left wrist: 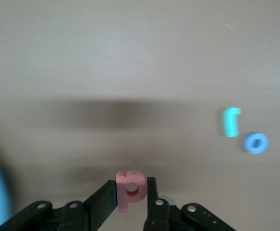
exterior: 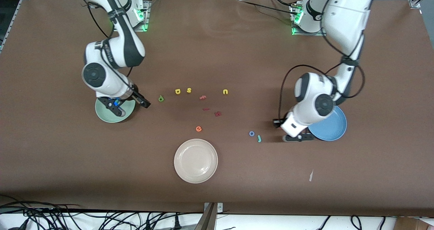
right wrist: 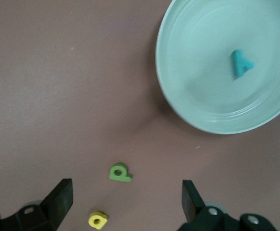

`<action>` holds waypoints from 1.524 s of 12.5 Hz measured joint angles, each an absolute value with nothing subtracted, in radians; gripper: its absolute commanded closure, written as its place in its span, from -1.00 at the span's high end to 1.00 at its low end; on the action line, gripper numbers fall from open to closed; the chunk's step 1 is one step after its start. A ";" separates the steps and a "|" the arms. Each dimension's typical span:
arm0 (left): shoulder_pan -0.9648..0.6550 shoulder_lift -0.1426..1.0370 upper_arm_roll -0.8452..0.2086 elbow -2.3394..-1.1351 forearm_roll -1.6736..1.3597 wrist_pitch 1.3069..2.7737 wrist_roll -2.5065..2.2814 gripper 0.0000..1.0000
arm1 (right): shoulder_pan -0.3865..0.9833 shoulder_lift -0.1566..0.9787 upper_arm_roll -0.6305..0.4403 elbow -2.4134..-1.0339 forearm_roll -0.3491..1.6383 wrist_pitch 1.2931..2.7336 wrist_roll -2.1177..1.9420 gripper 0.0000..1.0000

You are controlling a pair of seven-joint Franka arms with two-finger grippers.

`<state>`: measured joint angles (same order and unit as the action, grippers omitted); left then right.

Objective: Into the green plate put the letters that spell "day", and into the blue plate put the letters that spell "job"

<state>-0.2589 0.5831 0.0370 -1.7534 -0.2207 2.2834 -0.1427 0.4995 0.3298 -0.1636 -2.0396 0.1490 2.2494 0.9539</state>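
My left gripper (left wrist: 131,191) is shut on the pinkish-red "b" (left wrist: 130,188) and holds it above the table beside the blue plate (exterior: 330,128). The teal "j" (exterior: 259,138) and blue "o" (exterior: 251,133) lie close together on the table near this gripper (exterior: 278,122). My right gripper (right wrist: 125,199) stands open over the table, between the green plate (exterior: 105,116) and the green "d" (exterior: 161,98). The "d" (right wrist: 119,172) and the yellow "a" (right wrist: 97,220) lie under its open jaws. The teal "y" (right wrist: 240,63) lies in the green plate (right wrist: 202,110).
A yellow "s" (exterior: 189,90), a pink "f" (exterior: 202,97), a yellow "u" (exterior: 225,92), two dark red letters (exterior: 217,113) and an orange "e" (exterior: 198,129) are scattered mid-table. A cream-white plate (exterior: 196,160) sits nearer to the front camera.
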 measured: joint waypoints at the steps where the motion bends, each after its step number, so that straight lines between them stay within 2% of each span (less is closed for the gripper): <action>1: -0.176 0.550 0.004 -1.771 -0.189 2.259 -0.091 -0.90 | 0.500 0.341 -0.152 -2.077 0.149 2.322 0.968 0.98; 3: -0.056 0.505 -0.025 -1.829 -0.172 2.240 0.054 -0.70 | 0.500 0.377 -0.127 -2.140 0.149 2.467 0.995 0.80; 4: -0.022 0.494 -0.027 -1.862 -0.172 2.239 0.121 -0.47 | 0.501 0.400 -0.113 -2.161 0.149 2.531 1.008 0.74; 5: 0.000 0.491 -0.027 -1.895 -0.172 2.239 0.169 0.05 | 0.502 0.424 -0.101 -2.174 0.149 2.580 1.025 0.74; 6: 0.010 0.491 -0.027 -1.919 -0.172 2.241 0.191 0.45 | 0.507 0.441 -0.093 -2.177 0.149 2.602 1.039 0.74; 7: 0.012 0.491 -0.028 -1.932 -0.172 2.244 0.203 0.54 | 0.516 0.449 -0.091 -2.177 0.149 2.610 1.056 0.67; 8: 0.012 0.490 -0.033 -1.934 -0.172 2.248 0.209 0.54 | 0.527 0.453 -0.091 -2.177 0.149 2.612 1.066 0.61; 9: 0.010 0.489 -0.041 -1.933 -0.172 2.254 0.224 0.54 | 0.536 0.456 -0.091 -2.179 0.149 2.617 1.073 0.46; 10: 0.004 0.486 -0.049 -1.930 -0.174 2.260 0.234 0.54 | 0.541 0.459 -0.091 -2.183 0.149 2.627 1.076 0.20; 12: -0.036 0.482 -0.060 -1.905 -0.219 2.275 0.240 0.55 | 0.542 0.464 -0.091 -2.187 0.149 2.645 1.077 -0.48; 13: -0.070 0.483 -0.066 -1.885 -0.267 2.287 0.242 0.55 | 0.542 0.460 -0.091 -2.186 0.149 2.647 1.077 -0.65; 16: -0.216 0.513 -0.071 -1.802 -0.347 2.330 0.232 0.54 | 0.542 0.456 -0.093 -2.186 0.149 2.645 1.077 -0.74; 19: -0.319 0.624 -0.060 -1.719 -0.350 2.471 0.162 0.53 | 0.542 0.422 -0.129 -2.170 0.149 2.574 1.042 -0.74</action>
